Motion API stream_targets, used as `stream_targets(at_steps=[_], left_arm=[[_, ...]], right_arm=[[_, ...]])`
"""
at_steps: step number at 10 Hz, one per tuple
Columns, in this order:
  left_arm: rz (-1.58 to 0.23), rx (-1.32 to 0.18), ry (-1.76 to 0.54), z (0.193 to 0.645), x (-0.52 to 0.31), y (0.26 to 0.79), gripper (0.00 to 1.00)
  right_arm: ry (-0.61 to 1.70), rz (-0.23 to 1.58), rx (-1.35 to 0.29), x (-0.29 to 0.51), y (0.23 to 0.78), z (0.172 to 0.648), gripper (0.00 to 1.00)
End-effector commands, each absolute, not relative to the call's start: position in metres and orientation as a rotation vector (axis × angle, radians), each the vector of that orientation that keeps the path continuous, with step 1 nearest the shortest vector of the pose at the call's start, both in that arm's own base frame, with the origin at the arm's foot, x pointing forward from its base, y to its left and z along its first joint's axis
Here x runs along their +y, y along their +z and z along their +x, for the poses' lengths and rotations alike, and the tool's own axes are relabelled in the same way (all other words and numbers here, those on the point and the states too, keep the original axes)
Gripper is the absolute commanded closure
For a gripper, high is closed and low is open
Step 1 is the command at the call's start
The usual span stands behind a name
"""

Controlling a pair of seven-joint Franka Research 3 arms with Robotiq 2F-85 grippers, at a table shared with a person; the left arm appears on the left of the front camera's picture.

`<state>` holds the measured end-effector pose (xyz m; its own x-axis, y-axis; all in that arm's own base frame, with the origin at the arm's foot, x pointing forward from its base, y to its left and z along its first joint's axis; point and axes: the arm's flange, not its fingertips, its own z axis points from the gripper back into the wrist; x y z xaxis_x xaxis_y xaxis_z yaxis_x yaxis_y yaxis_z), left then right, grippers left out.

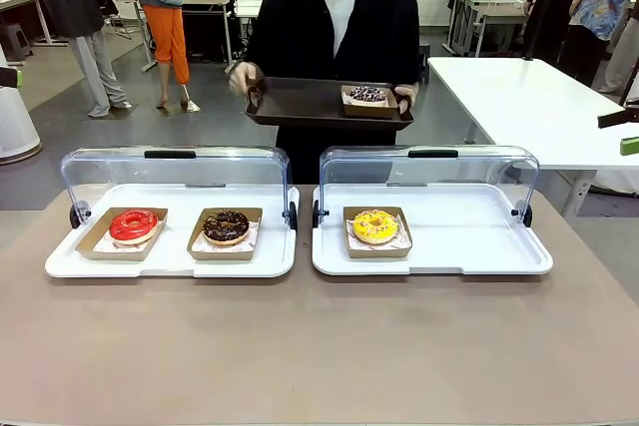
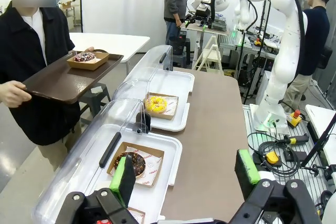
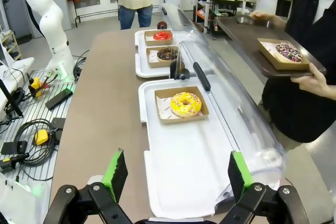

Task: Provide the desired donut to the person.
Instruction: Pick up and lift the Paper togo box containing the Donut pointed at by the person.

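Released and empty, left gripper [image 2: 185, 174] faces the chocolate donut [image 2: 134, 162] ahead, right gripper [image 3: 176, 174] the yellow donut [image 3: 185, 103], while the person [image 1: 295, 37] extends a tray [image 1: 300, 105] to receive one.

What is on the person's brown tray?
One dark sprinkled donut in a cardboard holder, toward one end of the brown tray. The rest is bare; the holder's floor under the donut is hidden.

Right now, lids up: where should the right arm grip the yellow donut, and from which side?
Probably by the near wall of the cardboard tray under the yellow donut, not the icing. Come from above on the robot's side: the raised clear lid blocks the far side, and the tray's walls stand up as a thin lip. The right gripper is open.
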<state>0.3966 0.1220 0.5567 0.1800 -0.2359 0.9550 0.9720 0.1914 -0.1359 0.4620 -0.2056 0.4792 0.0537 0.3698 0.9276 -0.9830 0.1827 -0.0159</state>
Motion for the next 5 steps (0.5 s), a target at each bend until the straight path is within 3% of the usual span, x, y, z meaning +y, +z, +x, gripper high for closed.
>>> stream_targets(at_steps=[1, 5], left_arm=[[-0.979, -1.0, -1.081, 0.3961, 0.1219, 0.5586, 0.0], [-0.979, -1.0, -1.081, 0.3961, 0.1219, 0.5586, 0.0]], right_arm=[[1.219, 0.811, -0.996, -0.2061, 0.4798, 0.4611, 0.0], [1.219, 0.811, -0.996, -0.2061, 0.4798, 0.4611, 0.0]])
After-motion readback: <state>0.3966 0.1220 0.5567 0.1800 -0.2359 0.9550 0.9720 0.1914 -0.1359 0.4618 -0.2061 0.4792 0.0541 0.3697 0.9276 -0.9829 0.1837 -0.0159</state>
